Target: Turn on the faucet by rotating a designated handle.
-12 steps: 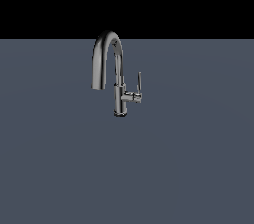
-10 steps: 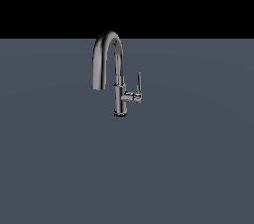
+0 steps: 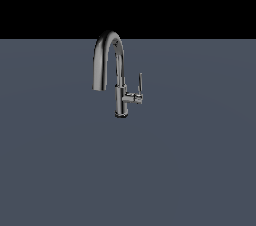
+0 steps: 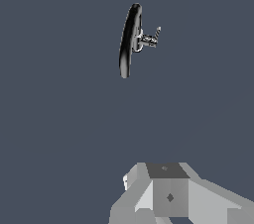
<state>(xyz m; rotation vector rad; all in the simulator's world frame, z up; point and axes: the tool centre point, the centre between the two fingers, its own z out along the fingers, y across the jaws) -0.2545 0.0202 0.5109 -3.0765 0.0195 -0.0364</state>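
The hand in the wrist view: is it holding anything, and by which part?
Nothing is held. The hand is far from the faucet, and its handle stands untouched. Its fingertips are out of frame.

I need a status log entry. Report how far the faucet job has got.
Done: nothing visible. The handle stands upright on its stub beside the faucet, untouched. In hand: only the approach; the wrist view shows the faucet well away from the tool, and the arm is absent from the exterior view. Left: reach the handle, engage it, rotate it. Whether the tool is open cannot be told.
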